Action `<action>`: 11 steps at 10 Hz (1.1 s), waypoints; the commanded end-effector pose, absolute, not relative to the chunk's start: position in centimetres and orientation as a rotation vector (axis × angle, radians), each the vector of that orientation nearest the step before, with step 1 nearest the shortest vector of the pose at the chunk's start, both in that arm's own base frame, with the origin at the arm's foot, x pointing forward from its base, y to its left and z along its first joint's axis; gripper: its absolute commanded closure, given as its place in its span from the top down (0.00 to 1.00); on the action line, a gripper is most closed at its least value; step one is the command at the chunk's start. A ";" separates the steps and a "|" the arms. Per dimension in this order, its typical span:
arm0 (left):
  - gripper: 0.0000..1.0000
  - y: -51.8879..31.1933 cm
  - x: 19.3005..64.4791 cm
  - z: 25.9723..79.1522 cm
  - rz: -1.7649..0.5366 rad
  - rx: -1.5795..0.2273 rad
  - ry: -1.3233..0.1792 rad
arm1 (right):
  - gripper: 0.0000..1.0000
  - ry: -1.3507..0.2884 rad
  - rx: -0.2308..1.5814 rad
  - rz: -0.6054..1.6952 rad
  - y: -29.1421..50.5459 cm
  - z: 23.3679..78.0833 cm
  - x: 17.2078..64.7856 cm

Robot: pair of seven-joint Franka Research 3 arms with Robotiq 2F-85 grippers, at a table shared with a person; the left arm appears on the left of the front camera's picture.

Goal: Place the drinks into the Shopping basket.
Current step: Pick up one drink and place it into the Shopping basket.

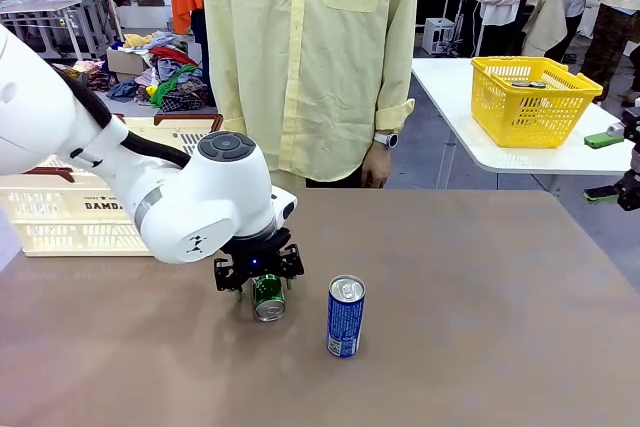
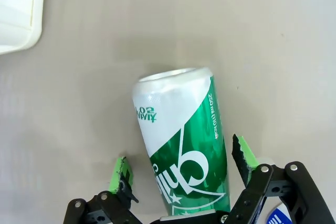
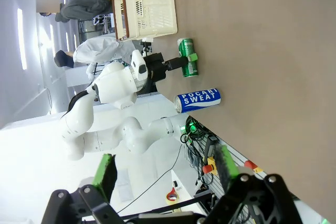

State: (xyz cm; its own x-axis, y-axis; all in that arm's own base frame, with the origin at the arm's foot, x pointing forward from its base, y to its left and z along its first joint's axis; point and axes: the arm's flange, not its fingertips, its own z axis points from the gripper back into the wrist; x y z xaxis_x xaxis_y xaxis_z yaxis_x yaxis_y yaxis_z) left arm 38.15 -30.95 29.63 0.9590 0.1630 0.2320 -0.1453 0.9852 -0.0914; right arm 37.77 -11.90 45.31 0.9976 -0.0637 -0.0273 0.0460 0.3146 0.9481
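Print: blue can (image 3: 198, 97) POCARI SWEAT, basket (image 1: 62, 215) DAMDA.

Green-and-white can (image 1: 268, 297), blue can (image 1: 345, 318), cream basket (image 1: 60, 222), brown tabletop (image 1: 480, 297).

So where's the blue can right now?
In the front view the blue can stands upright near the middle of the brown table, just right of the green can that the left gripper straddles.

Brown counter (image 1: 480, 277) with a basket and two cans.
The cream Shopping basket (image 1: 70, 217) sits at the counter's far left edge. Near the middle a blue can (image 1: 345, 318) stands upright, and a green can (image 1: 268, 297) is just to its left, lying on its side on the surface.
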 end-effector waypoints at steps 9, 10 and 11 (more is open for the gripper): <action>0.00 -31.6 38.9 29.3 0.140 -0.051 -0.304 | 1.00 -0.009 1.240 -0.059 -12.1 45.5 37.7; 0.00 -31.6 38.6 30.3 0.117 -0.064 -0.308 | 1.00 -0.009 1.240 -0.059 -12.1 45.5 37.7; 0.00 -31.5 38.2 32.1 0.074 -0.081 -0.307 | 1.00 -0.009 1.240 -0.059 -12.1 45.5 37.7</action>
